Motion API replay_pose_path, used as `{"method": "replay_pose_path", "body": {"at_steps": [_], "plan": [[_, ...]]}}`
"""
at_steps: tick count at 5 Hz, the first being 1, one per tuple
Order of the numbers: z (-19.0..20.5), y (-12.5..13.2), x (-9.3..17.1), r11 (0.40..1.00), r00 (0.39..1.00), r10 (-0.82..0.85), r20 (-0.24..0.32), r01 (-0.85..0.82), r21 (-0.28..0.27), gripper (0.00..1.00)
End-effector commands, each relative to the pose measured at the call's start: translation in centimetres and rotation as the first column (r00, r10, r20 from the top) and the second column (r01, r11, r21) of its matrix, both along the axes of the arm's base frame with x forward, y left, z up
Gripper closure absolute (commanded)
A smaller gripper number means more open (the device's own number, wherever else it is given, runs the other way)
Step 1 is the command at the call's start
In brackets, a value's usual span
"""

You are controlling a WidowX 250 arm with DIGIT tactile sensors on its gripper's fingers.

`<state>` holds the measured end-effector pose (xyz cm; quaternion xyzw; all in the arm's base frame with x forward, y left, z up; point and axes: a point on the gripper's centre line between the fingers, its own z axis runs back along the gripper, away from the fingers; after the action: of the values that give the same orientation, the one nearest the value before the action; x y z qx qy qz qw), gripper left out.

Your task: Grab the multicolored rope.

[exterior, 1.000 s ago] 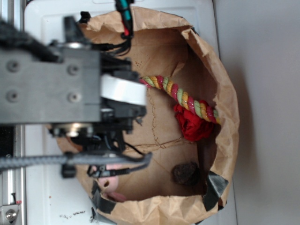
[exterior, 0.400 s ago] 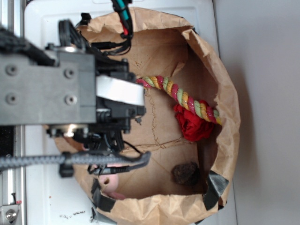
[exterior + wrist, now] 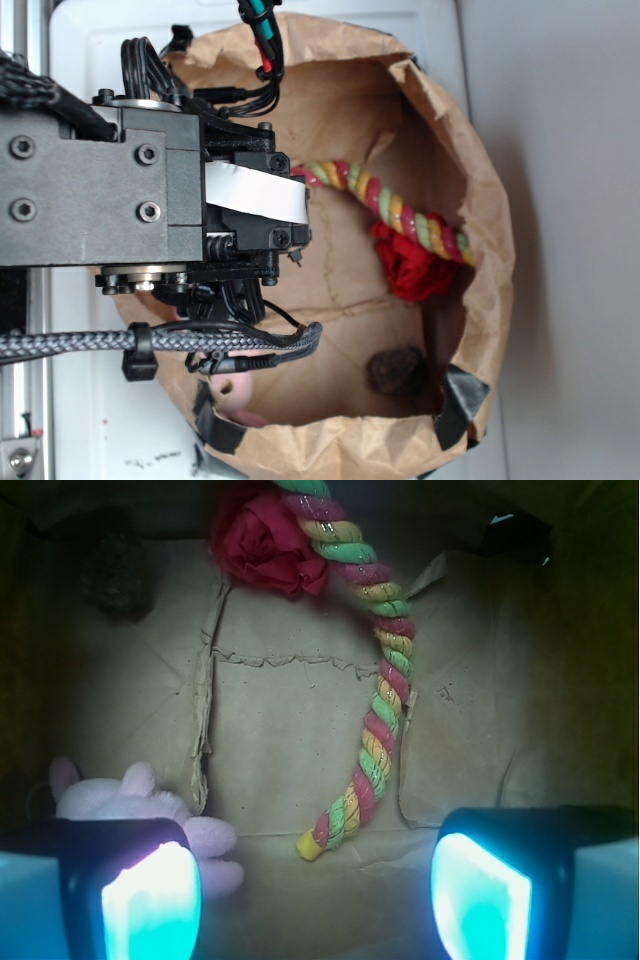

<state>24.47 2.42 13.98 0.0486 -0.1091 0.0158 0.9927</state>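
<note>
In the wrist view a pink plush bunny (image 3: 140, 805) lies at the lower left of the brown paper bag's floor (image 3: 280, 730). The gripper (image 3: 315, 900) hangs spread wide and empty, its glowing fingertips (image 3: 150, 900) flanking the yellow-tipped end of the twisted red, yellow and green rope (image 3: 375, 730), which curves past a red fabric rose (image 3: 265, 545).
</note>
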Motion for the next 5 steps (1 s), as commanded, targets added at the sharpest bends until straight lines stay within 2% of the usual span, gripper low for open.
{"method": "replay_pose_path", "body": {"at_steps": [1,2,3,4,5], "plan": [[1.3,4.2,2.5,0.997,0.997,0.072,0.031,-0.071,-0.043,0.0],[1.3,5.2,2.6,0.996,0.996,0.076,0.043,-0.074,-0.042,0.0],[-0.1,5.4,2.6,0.997,0.991,0.08,0.108,-0.08,-0.003,0.0],[-1.7,4.5,2.0,0.999,0.987,0.032,0.159,-0.035,0.017,0.0],[-3.2,3.8,2.6,1.0,0.986,0.005,0.169,-0.009,0.024,0.0]]}}
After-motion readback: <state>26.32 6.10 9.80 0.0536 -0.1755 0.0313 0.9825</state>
